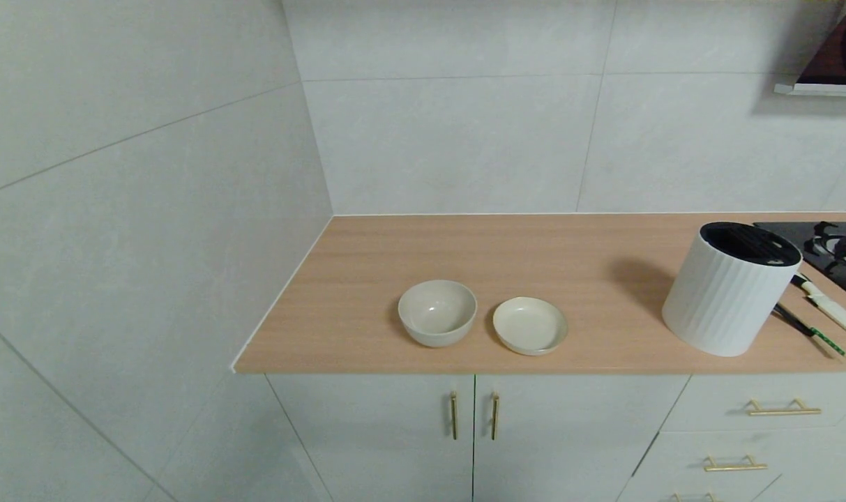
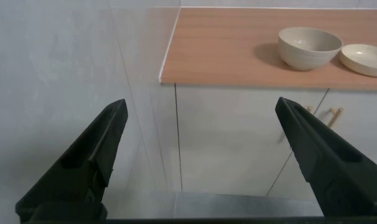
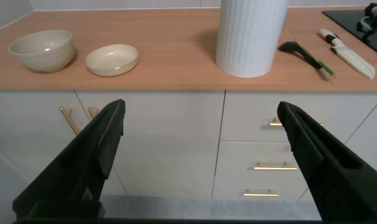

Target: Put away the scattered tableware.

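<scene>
A cream bowl (image 1: 437, 312) (image 2: 309, 46) (image 3: 42, 50) stands near the front edge of the wooden countertop (image 1: 506, 258). Just to its right lies a shallow cream dish (image 1: 530, 325) (image 2: 365, 59) (image 3: 112, 59). A white ribbed holder (image 1: 729, 287) (image 3: 249, 34) with a black slotted top stands farther right. Beside it lie a black-handled utensil (image 1: 808, 328) (image 3: 307, 55) and a white-handled knife (image 1: 833, 309) (image 3: 347, 53). My left gripper (image 2: 201, 158) hangs open below counter height, in front of the cabinet's left end. My right gripper (image 3: 201, 158) is open in front of the cabinet, below the counter edge.
White cabinet doors with gold handles (image 1: 473, 415) sit under the bowl and dish; drawers with gold pulls (image 1: 782, 409) (image 3: 274, 165) are to the right. A black gas hob (image 1: 837, 251) occupies the counter's far right. Tiled walls close the left side and the back.
</scene>
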{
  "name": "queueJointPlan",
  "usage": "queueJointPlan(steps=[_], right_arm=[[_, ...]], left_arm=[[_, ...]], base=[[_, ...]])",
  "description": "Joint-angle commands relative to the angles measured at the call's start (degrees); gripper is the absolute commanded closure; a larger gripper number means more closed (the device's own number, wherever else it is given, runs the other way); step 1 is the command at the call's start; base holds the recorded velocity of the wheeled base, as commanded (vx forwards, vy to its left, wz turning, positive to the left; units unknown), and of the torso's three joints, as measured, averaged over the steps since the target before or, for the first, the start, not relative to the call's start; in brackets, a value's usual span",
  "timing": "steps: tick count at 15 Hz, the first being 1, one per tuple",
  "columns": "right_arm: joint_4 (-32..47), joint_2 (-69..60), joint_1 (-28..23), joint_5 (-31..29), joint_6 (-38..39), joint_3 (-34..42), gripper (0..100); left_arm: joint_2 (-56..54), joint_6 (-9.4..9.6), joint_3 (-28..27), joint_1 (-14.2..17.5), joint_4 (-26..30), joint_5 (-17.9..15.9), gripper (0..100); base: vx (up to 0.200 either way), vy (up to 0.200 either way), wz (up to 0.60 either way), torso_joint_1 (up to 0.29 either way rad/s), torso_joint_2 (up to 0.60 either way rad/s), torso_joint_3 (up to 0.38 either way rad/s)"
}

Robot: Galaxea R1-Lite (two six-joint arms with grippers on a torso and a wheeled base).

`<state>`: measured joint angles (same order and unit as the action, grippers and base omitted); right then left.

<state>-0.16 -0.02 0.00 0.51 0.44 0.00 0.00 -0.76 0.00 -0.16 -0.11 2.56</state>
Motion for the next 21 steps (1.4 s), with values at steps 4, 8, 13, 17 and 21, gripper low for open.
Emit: queueJointPlan(steps=[4,8,13,17,21], right_arm=[[-0.02,0.02,0.0,0.02,0.0,0.0,0],[-0.02,0.02,0.0,0.02,0.0,0.0,0],[-0.02,0.02,0.0,0.02,0.0,0.0,0],[-0.02,0.02,0.0,0.02,0.0,0.0,0],[-0.02,0.02,0.0,0.02,0.0,0.0,0]], left_arm=[[0.0,-0.04,0.0,-0.02,0.02,-0.01,0],[0.0,-0.04,0.0,-0.02,-0.07,0.08,0],[0.0,0.05,0.0,-0.02,0.02,-0.01,0],[0.0,-0.04,0.0,-0.02,-0.07,0.08,0],[0.0,-0.04,0.0,-0.02,-0.07,-0.01,0]], base=[[0.0,0.0,0.0,-0.013,0.02,0.019],[0.0,0.0,0.0,-0.156,0.35,0.177],[0.0,0.0,0.0,-0.224,0.48,0.255],[0.0,0.0,0.0,-0.251,0.55,0.303],[0.0,0.0,0.0,-0.238,0.53,0.289]])
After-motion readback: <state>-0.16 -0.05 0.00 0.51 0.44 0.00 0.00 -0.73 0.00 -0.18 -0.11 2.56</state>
